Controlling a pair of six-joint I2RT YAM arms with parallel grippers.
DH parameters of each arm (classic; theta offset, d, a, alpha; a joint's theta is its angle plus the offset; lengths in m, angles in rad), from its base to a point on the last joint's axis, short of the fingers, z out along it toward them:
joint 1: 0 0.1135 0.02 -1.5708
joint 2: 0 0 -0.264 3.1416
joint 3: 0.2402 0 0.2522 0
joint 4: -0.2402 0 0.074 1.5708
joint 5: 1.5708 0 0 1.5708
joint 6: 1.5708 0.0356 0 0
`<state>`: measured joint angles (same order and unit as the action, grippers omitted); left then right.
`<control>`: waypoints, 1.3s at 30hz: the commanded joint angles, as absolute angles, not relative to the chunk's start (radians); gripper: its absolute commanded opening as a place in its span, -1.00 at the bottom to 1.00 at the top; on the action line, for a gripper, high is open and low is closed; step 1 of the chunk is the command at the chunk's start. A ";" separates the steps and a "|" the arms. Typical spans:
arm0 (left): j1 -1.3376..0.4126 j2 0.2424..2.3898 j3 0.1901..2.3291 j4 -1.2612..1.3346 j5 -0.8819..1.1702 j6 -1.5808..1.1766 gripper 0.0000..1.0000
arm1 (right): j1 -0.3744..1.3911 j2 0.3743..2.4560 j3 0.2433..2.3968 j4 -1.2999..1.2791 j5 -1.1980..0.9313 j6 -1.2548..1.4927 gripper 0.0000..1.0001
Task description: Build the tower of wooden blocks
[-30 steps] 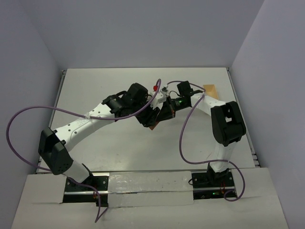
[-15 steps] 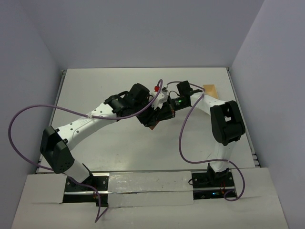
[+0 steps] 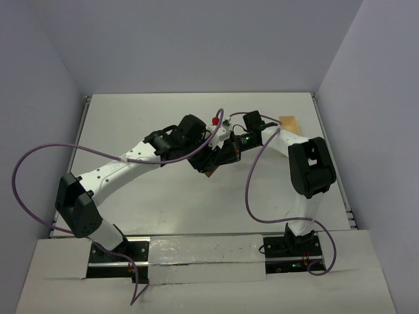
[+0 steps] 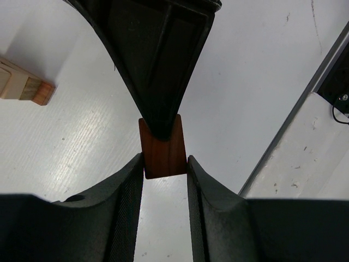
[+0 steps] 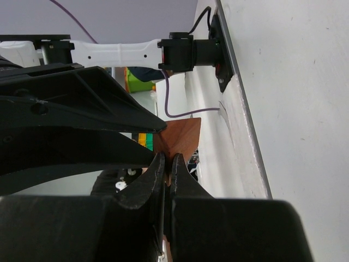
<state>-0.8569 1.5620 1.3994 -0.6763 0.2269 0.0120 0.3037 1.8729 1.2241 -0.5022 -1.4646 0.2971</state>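
One reddish-brown wood block point(image 4: 162, 148) hangs above the table between both grippers. My left gripper point(image 4: 165, 164) has its fingers point(image 4: 131, 196) pressed against the block's two sides. My right gripper point(image 5: 168, 161) comes from the opposite side and is shut on the block's thin edge point(image 5: 184, 137). In the top view the left gripper point(image 3: 207, 165) and right gripper point(image 3: 220, 161) meet mid-table, with the block point(image 3: 211, 173) poking out below. A small stacked tower shows.
A small stack of pale, tan and reddish-brown wood blocks stands on the table at the upper left of the left wrist view. A tan wooden piece point(image 3: 289, 123) lies at the far right. The table's edge rail point(image 4: 305, 103) runs nearby.
The left arm's elbow has shifted slightly. Both grippers stay together on the block in the same place.
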 commanded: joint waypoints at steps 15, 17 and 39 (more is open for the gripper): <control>-0.871 1.575 1.410 -0.635 0.247 0.009 -0.15 | 0.290 1.882 1.264 -0.520 -1.610 0.316 -1.00; -0.871 1.574 1.408 -0.632 0.246 0.009 -0.29 | 0.288 1.882 1.264 -0.518 -1.611 0.318 -1.00; -0.870 1.514 1.353 -0.605 0.202 -0.081 -1.00 | 0.164 1.800 1.498 -0.682 -1.320 0.228 0.99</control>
<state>-0.8646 1.5638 1.3426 -0.6453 0.2324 -0.0265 0.2406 1.8713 1.3735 -0.6045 -1.4446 0.3018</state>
